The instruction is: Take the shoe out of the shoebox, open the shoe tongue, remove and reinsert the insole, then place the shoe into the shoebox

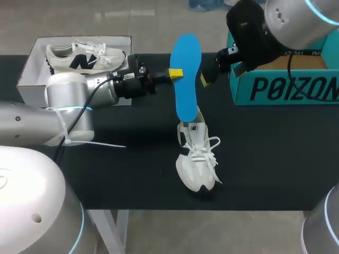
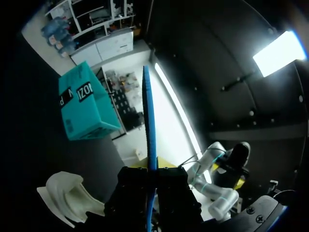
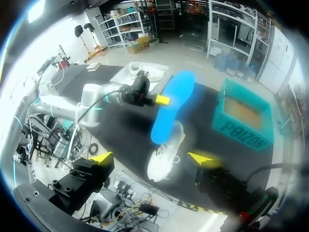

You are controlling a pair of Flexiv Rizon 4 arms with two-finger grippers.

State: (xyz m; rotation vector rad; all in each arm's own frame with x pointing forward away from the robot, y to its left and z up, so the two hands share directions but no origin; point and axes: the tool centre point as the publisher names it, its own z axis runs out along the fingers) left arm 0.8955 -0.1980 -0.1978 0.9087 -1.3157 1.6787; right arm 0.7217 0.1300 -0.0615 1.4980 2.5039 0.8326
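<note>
Above the white shoe (image 1: pixel 197 161), the left tool (image 1: pixel 176 73) pinches the blue insole (image 1: pixel 186 92).

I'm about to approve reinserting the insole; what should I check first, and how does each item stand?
1. Flat blue foam insole clamped by left gripper: ok.
2. White lace-up sneaker resting on black table, under the insole's lower end: ok.
3. Sneaker's tongue pulled open: cannot tell.
4. Right gripper open, empty: ok.
5. Sneaker steadied by a gripper: not ok.
</note>
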